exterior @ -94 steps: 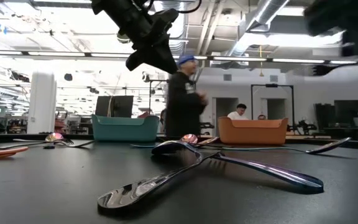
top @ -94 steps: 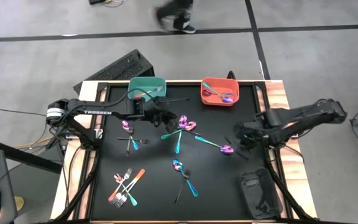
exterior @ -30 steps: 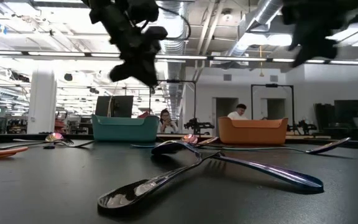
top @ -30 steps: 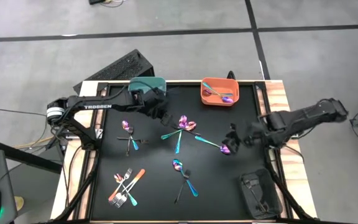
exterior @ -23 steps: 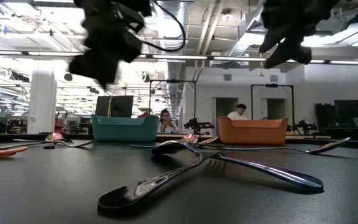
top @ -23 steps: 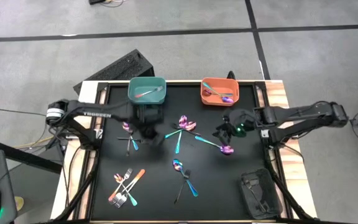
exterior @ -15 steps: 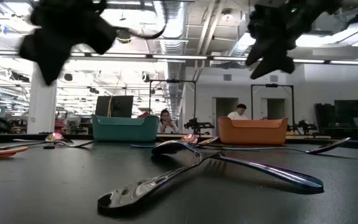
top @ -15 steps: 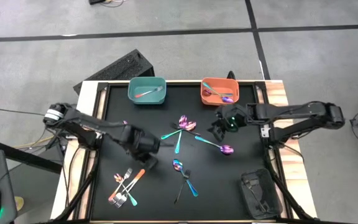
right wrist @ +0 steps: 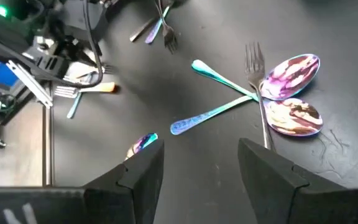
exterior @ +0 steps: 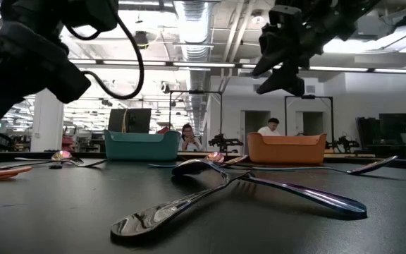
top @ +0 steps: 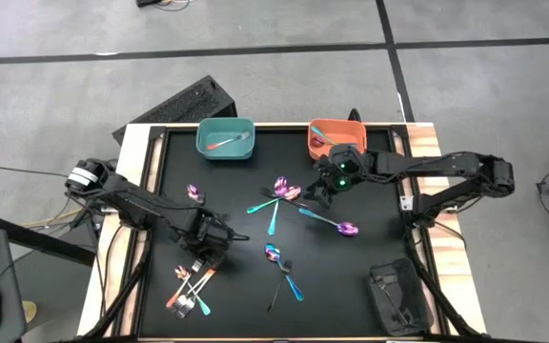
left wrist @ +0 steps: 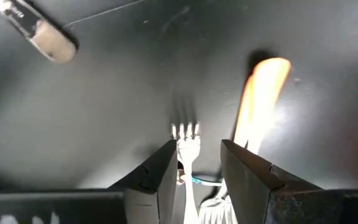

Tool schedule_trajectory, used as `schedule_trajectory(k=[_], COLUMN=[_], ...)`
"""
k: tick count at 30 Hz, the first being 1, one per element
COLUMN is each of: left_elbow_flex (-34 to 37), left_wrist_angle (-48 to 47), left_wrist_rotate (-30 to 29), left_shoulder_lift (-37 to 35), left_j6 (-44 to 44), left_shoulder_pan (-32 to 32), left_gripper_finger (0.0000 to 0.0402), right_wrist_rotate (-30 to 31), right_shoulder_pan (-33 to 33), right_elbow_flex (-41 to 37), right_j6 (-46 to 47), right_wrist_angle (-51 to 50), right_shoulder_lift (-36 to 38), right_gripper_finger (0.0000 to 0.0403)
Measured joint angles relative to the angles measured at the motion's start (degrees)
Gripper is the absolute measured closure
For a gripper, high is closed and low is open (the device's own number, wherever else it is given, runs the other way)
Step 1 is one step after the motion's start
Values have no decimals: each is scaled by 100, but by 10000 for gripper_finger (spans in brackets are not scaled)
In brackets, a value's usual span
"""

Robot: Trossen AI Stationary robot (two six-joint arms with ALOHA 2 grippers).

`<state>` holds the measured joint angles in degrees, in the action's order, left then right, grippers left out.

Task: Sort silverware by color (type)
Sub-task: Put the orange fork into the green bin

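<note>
Left gripper (top: 210, 250) hangs low over the black mat (top: 370, 243), fingers parted and holding nothing. Directly between its fingers, in its wrist view, lies a fork (left wrist: 187, 138), tines pointing away; an orange handle (left wrist: 263, 93) lies just beside it. These belong to the small pile of forks (top: 191, 286) at the mat's near left corner.

Right gripper (top: 327, 188) hovers above the middle of the mat, fingers wide apart, empty. Just ahead of it lies a crossed group: two spoons (right wrist: 289, 93) with shiny purple-pink bowls, a fork (right wrist: 256, 68), and two teal handles (right wrist: 219, 96).

Other pieces: a teal-handled spoon (top: 332, 223) to the right gripper's near side, another cluster (top: 282, 267) farther toward the front, one small spoon (top: 194, 192) beyond the left gripper. Teal bin (top: 226, 139) holds one piece; orange bin (top: 329, 141), right behind the right gripper, holds a few.

Step in hand, by my reading: both arms are lining up fresh picks, sorting well short of done.

Next move: left gripper needs a short drop and a close on the fork alone, without catching the orange handle. Right gripper must choose one piece from the crossed group; overlapping handles risk dragging neighbours.
</note>
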<state>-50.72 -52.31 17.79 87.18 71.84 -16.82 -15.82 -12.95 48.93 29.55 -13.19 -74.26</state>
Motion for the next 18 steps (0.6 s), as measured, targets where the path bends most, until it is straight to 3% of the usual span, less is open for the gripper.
schedule_trajectory(k=[6, 13, 18], left_elbow_flex=[388, 852, 899], left_wrist_angle=[190, 1354, 1419], left_wrist_rotate=[-110, 27, -60], left_shoulder_lift=[1, 2, 0], left_j6=[85, 0, -121], left_shoulder_pan=[0, 2, 4], left_gripper_finger=[289, 290, 290], right_wrist_rotate=[-76, -78, -78], right_shoulder_pan=[4, 4, 28], right_elbow_flex=[0, 2, 2], right_j6=[-28, -12, -4], right_wrist_angle=[1, -4, -4], right_shoulder_lift=[-5, -6, -6], right_gripper_finger=[182, 182, 182])
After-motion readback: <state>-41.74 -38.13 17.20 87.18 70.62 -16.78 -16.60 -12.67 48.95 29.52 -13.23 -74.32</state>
